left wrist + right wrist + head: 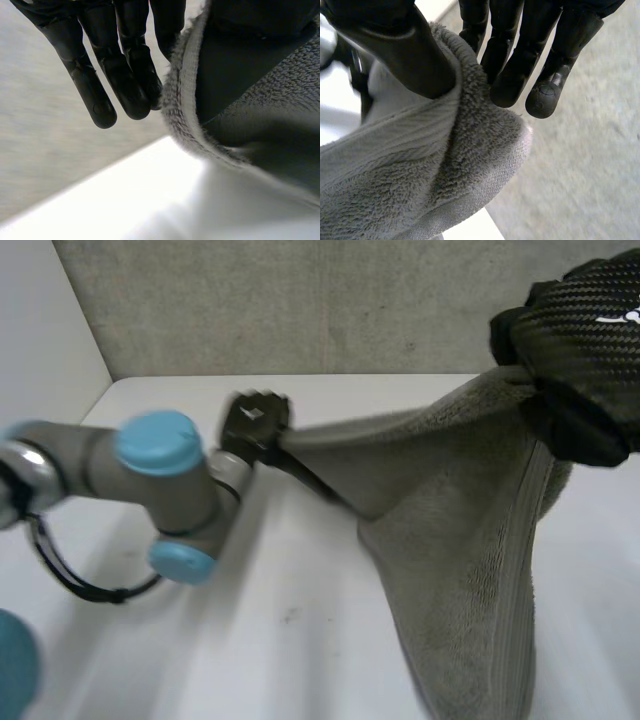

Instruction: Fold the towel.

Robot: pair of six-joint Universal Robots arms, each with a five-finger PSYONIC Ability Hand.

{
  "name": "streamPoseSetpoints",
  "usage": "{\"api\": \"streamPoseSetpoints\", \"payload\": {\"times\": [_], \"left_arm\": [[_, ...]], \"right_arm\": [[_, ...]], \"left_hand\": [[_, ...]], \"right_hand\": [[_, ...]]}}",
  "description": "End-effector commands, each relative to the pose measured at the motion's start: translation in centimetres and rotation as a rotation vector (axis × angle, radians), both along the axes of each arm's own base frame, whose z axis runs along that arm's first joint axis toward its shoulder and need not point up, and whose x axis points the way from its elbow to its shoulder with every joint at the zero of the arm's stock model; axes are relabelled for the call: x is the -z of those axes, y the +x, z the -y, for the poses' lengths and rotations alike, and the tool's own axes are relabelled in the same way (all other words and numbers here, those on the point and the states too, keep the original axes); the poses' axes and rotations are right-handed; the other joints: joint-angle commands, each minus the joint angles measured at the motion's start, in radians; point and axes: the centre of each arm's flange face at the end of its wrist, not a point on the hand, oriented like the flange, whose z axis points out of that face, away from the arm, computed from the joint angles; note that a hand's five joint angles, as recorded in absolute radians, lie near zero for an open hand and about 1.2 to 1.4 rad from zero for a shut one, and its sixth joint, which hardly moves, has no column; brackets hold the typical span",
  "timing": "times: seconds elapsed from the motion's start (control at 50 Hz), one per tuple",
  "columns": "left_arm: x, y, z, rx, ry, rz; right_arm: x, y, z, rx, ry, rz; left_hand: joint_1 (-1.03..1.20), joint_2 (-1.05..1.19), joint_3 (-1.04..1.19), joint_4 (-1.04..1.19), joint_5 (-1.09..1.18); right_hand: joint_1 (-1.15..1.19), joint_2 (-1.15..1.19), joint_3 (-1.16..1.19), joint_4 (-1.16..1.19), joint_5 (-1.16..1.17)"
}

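Towel (470,540) strung across mid-frame, top edge running centre-left to upper right; left robot hand (255,425) and right robot hand (575,350) each pinch a corner above the surface (300,640).

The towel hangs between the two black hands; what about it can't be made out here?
Head view: the lower end of the towel is cut off by the bottom edge, so its free corners and any contact with the table are unknown.
Head view: the right hand covers the corner it pinches.
Left wrist view: the thumb of the left hand hides part of the towel.
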Motion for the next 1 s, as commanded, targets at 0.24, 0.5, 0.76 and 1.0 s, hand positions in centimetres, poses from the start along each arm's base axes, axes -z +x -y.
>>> {"api": "streamPoseSetpoints", "payload": {"times": [0.24,0.5,0.76,1.0], "left_arm": [[-14.7,8.1,-7.2,-0.064,-0.242,0.236],[-9.9,10.3,-11.9,0.039,0.064,0.63],[-1.7,8.8,-6.4,0.102,0.226,0.776],[-14.7,4.8,4.2,-0.143,-0.382,0.384]], "right_arm": [[0.9,-1.8,7.1,0.092,0.072,0.041],[7.7,-1.9,9.1,0.092,0.396,-0.192],[16.3,-0.7,14.6,0.074,0.587,-0.429],[2.7,3.7,24.1,0.209,-0.167,0.076]], "left_hand": [[0.198,0.182,0.182,0.181,0.192],[0.198,0.182,0.182,0.181,0.192],[0.198,0.182,0.182,0.181,0.192],[0.198,0.182,0.182,0.181,0.192]], "right_hand": [[0.067,0.071,0.075,0.059,0.067],[0.067,0.071,0.075,0.059,0.067],[0.067,0.071,0.075,0.059,0.067],[0.067,0.071,0.075,0.059,0.067]]}}
